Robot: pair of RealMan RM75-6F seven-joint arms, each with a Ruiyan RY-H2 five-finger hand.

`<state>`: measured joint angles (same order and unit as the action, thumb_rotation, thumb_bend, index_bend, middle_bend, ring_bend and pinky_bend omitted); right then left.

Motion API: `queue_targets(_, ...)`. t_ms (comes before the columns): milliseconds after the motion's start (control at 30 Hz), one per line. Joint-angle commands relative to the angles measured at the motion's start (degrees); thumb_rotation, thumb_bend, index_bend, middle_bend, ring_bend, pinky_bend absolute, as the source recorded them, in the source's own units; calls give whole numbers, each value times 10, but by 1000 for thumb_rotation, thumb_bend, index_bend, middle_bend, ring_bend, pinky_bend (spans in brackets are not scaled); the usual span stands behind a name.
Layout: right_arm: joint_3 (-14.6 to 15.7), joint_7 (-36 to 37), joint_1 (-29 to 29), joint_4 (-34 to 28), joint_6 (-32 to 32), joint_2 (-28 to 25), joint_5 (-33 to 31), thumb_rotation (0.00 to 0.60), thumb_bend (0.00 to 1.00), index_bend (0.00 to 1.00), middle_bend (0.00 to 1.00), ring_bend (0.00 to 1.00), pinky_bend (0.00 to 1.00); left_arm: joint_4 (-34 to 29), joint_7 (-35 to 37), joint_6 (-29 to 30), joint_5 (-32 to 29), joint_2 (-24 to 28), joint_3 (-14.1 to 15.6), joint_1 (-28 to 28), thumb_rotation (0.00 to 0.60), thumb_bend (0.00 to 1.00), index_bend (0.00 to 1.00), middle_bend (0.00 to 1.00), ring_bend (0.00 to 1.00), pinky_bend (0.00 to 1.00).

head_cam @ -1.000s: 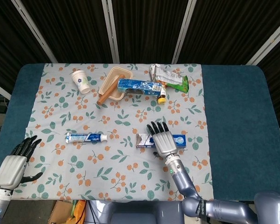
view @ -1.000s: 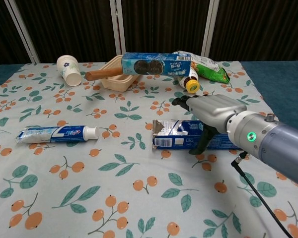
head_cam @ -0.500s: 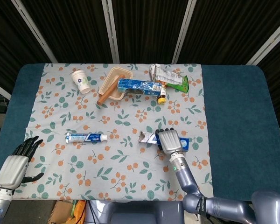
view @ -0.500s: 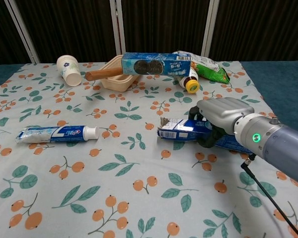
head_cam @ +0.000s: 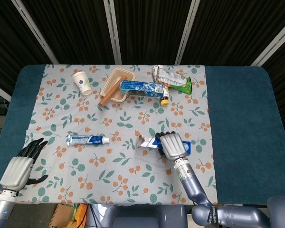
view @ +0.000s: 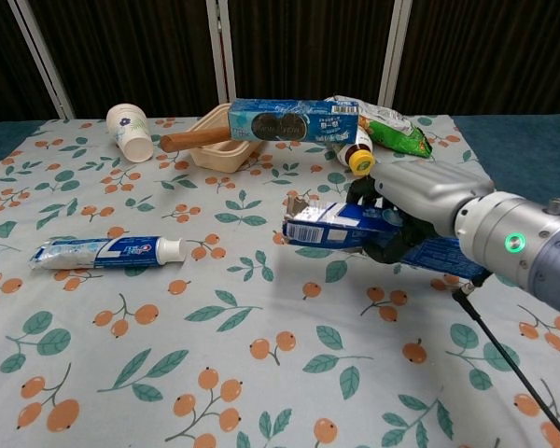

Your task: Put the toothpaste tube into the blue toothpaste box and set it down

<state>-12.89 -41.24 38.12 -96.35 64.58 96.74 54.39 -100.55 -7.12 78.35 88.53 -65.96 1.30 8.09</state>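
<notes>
Blue toothpaste box [view: 331, 227] held above the cloth by the right hand [view: 413, 210]

The box is gripped around its middle, with the fingers [view: 389, 237] curled under it and its torn open end pointed left. The toothpaste tube [view: 107, 251] is laid flat on the floral tablecloth [view: 215, 373], well apart from the box, cap turned toward it. At the far edge are seen a paper cup [view: 132, 133] tipped on its side, a shallow tray [view: 218, 145] with a wooden roller [view: 194, 140] across it, a blue biscuit box [view: 294, 119], a yellow-capped bottle [view: 357, 152] and a green packet [view: 394, 131].
</notes>
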Motion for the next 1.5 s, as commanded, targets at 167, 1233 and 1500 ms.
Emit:
queue_targets(167, -4, 11, -6, -64, 20, -41, 19, 600, 455, 419, 466, 427, 403, -32, -124, -101, -75, -29, -53, 78, 600, 65, 135, 197, 228, 379)
queue_targets(1233, -3, 48, -16, -121, 45, -137, 22, 600, 455, 420, 466, 427, 403, 191, -411, -195, -381, -275, -126, 278, 600, 136, 338, 373, 359, 453)
queue_targets(1500, 1, 54, -17, -125, 49, -147, 25, 600, 455, 419, 466, 427, 403, 220, -397, -193, -375, -301, -117, 291, 600, 459, 652, 688, 638, 673)
